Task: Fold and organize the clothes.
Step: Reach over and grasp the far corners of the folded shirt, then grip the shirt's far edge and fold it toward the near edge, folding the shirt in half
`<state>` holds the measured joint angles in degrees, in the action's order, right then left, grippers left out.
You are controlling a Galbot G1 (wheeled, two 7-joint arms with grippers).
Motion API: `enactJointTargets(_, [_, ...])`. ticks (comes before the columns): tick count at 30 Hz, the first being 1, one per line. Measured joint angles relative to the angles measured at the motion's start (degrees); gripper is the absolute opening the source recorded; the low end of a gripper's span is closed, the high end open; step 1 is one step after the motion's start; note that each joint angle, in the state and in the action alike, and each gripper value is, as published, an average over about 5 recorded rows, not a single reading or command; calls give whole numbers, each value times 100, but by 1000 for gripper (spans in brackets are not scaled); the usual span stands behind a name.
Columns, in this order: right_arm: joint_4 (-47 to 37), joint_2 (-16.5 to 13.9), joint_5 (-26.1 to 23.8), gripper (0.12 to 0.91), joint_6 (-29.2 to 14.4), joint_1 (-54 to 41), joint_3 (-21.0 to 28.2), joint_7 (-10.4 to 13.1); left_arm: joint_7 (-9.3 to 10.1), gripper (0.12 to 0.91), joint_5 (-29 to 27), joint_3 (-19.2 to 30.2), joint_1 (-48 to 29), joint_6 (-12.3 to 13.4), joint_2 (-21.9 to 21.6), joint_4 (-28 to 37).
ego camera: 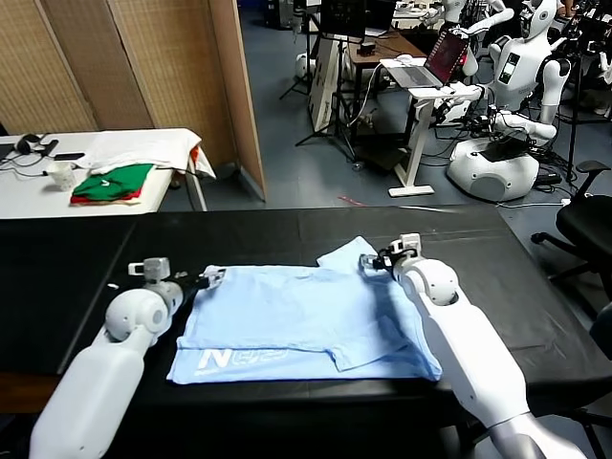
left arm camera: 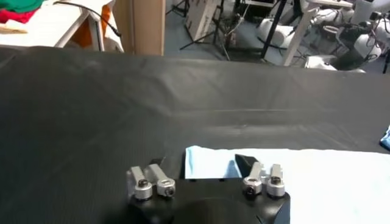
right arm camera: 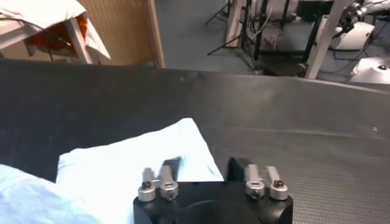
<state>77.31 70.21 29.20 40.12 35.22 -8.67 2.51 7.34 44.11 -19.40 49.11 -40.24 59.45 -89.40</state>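
On the black worktop (ego camera: 535,287), which fills the foreground, the pale blue T-shirt (ego camera: 296,320) lies spread nearly flat, its near hem towards the robot and showing a white printed mark, contrary to any expectation of a plain garment. One sleeve points away at the far right corner and a fold line crosses the right side. The left hand (ego camera: 204,280) sits low at the shirt's far left corner; the left wrist view shows a corner of blue cloth (left arm camera: 210,163) lying between its fingers (left arm camera: 159,176), which stand part-way in, but whether they have pinched the fabric cannot be told. The right hand (ego camera: 379,260) is at the far right corner by the sleeve; the right wrist view shows the sleeve cloth (right arm camera: 134,159) under and between its fingers (right arm camera: 166,182), with a gap visible, so a firm grip cannot be confirmed there either. Judgement: both hands appear to be taking hold of the far edge for a fold. Risks from here: thin fabric may slip from a shallow pinch as it is lifted; one corner held and the other lost would skew the fold; and fingers pressed on the worktop may drag and bunch the cloth. A green and red folded pile (ego camera: 113,184) rests on the white side table (ego camera: 29,196), well apart.
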Motion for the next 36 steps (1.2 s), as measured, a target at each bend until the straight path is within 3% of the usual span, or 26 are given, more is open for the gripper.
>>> enactJointTargets(7, [191,-22,2,144,-313,140,-132,-117,-34,212,-24,33,15,3,12,1])
enactJointTargets(10, [414,-65,26,140,-515,288,-251,-141,-54,151,-40,34,55,13,11,-48])
enactJointTargets(18, [1369,-307,48,140,-653,943,-664,-144,6,150,0,-106,265,58,-56,-418])
enactJointTargets(24, [2288,-556,-163,140,-299,1604,-1005,-55,55,150,50,-321,616,46,-196,-995])
enactJointTargets(29, [2997,-682,-446,140,-22,2217,-1210,-19,204,150,29,-557,1075,38,-374,-1590])
enactJointTargets(36, [3673,-792,-642,140,197,3025,-1417,62,261,150,-200,-850,1750,-117,-645,-2355])
